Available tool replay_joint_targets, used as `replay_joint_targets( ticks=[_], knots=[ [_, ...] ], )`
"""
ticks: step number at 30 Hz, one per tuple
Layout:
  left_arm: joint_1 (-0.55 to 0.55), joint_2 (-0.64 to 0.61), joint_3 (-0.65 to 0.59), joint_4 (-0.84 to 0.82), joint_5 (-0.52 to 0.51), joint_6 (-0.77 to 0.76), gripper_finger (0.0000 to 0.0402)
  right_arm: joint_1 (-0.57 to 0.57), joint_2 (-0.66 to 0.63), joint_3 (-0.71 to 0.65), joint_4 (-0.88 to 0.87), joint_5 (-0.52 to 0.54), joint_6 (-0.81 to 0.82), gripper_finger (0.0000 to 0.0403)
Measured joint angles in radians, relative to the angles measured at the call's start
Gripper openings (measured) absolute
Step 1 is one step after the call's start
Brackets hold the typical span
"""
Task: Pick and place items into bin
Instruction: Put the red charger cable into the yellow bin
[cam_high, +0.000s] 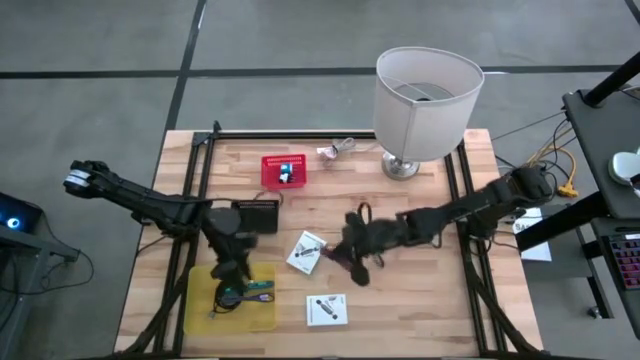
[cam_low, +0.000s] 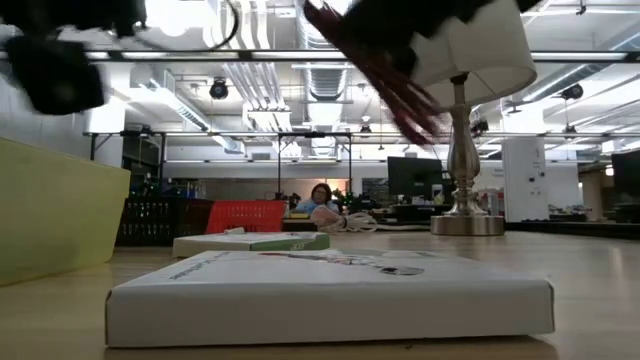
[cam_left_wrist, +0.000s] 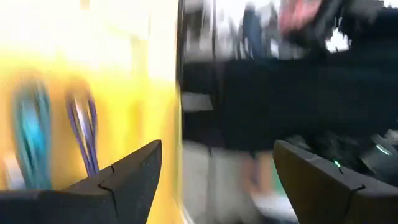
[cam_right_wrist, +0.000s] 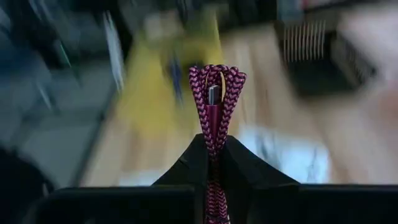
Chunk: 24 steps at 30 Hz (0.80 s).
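Right gripper (cam_right_wrist: 214, 146), jaws clamped on braided magenta cable (cam_right_wrist: 215, 93), should hand it over to left gripper (cam_high: 232, 280), whose jaws stand apart.

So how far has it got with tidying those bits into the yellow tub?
Partly done. The yellow bin already holds a teal cable and a purple cable, with the left gripper open above it. The right gripper is shut on a magenta braided cable, not yet binned. Two white boxes are left on the table.
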Motion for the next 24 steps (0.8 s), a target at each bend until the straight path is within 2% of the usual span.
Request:
replay_joint_targets(
  ticks=[3, 6, 10, 12, 16, 20, 24],
  knots=[
    [0.0, 0.002, 0.001, 0.111, -0.221, 0.123, 0.029, -0.057, 0.001, -0.002, 0.232, 0.0, -0.003, 0.0013],
    [0.0, 0.002, 0.002, 0.218, -0.478, 0.271, 0.029, -0.107, 0.012, -0.002, 0.429, 0.048, -0.004, 0.0013],
    [0.001, 0.007, 0.002, 0.346, -0.735, 0.416, 0.029, -0.145, 0.023, 0.005, 0.539, 0.114, 0.001, 0.0013],
    [0.001, 0.016, 0.002, 0.424, -0.785, 0.493, 0.029, -0.152, 0.024, 0.01, 0.56, 0.131, -0.001, 0.0013],
    [0.005, 0.06, 0.002, 0.581, -0.817, 0.6, 0.029, -0.165, 0.031, 0.027, 0.597, 0.149, -0.02, 0.0013],
    [0.026, 0.142, 0.009, 0.651, -0.832, 0.605, 0.029, -0.166, 0.04, 0.045, 0.593, 0.145, -0.036, 0.0013],
    [0.056, 0.232, 0.021, 0.711, -0.856, 0.532, 0.029, -0.167, 0.043, 0.062, 0.593, 0.145, -0.072, 0.0013]
  ],
)
